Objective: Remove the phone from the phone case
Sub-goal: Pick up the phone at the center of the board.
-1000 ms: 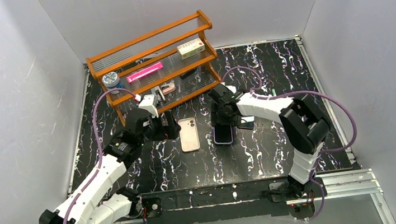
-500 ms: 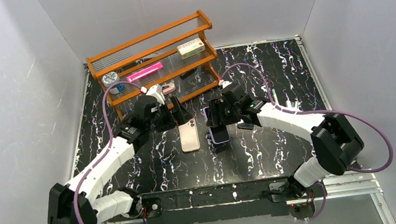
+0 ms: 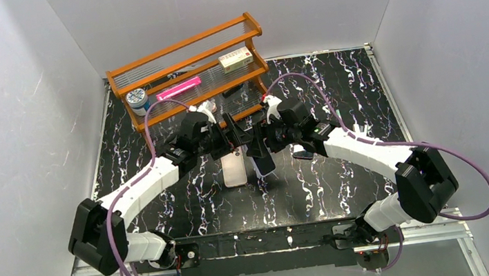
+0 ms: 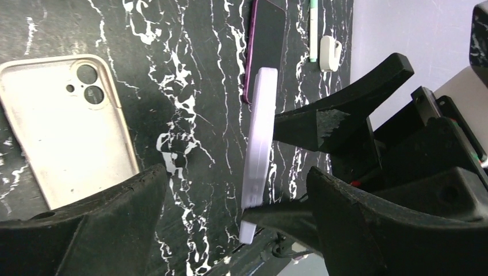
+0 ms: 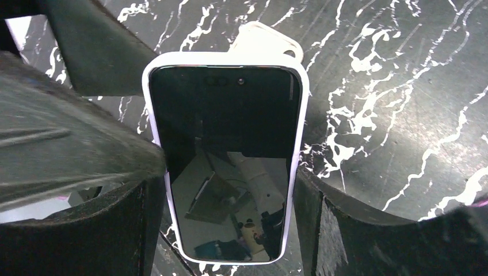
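"What's the right pincer (image 5: 227, 178) got?"

"It's clamped on the phone (image 5: 225, 132) by its long sides, with the screen facing its own camera. It holds it up off the table (image 3: 317, 192), in the middle of the overhead view. The pale phone case (image 5: 152, 80) is still on, all round the rim."

"And the left pincer (image 4: 233, 178)?"

"Spread wide, nothing in it. From its wrist, the cased phone shows edge-on just ahead of the gap, centre frame. I can't tell if a finger touches it."

"So nothing's out?"

"No. I'd say the lift is done and the peeling isn't begun. The left has to catch the case's lip and work it off."

"That beige piece (image 4: 63, 126), left of that view?"

"An empty phone case. It lies flat on the table, and there's a dark phone (image 4: 266, 46) at the top. Nobody's handling either."
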Robot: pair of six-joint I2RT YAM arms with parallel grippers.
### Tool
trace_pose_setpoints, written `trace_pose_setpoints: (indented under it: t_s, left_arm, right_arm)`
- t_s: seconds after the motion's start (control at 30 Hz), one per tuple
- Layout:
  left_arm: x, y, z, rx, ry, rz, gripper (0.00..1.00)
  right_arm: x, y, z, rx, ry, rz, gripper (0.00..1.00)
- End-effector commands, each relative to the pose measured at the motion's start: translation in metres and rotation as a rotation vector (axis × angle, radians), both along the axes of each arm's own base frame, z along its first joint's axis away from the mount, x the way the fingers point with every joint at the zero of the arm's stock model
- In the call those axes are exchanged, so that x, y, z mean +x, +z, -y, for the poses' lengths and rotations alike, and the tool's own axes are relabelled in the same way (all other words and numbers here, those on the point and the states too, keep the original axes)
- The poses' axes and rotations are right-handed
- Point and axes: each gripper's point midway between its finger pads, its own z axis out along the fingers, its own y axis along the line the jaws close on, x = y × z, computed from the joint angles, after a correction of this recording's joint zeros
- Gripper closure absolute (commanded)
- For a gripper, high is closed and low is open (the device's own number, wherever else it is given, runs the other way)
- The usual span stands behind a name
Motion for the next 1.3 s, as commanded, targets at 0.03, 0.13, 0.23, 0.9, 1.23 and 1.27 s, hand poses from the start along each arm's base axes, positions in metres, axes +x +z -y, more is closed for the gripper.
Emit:
trace_pose_setpoints:
  t_s: [0.03,0.13,0.23,0.9,1.23,1.27]
  left_arm:
    - [0.009,0.019,0.021,-0.078,0.004,-0.001,0.16]
    - [0.008,0.015,0.03,-0.082,-0.007,-0.024,0.22]
    - [0.005,0.014,0.038,-0.092,-0.019,-0.036,0.35]
    - [0.012,0.066,0.034,-0.285,0.084,0.122,1.0]
    - [0.02,0.093,0.01,-0.39,0.221,0.221,1.0]
    - [0.02,0.096,0.008,-0.394,0.229,0.231,1.0]
  right_arm:
    - [-0.002,0.045,-0.018,0.133,0.095,0.119,0.99]
    - [-0.002,0.048,-0.018,0.136,0.105,0.132,0.99]
    - [-0.003,0.05,-0.019,0.136,0.113,0.14,0.99]
    - [0.005,0.108,-0.002,0.253,-0.037,0.261,0.08]
    - [0.001,0.135,0.024,0.383,-0.219,0.265,0.01]
    - [0.001,0.134,0.028,0.393,-0.25,0.249,0.01]
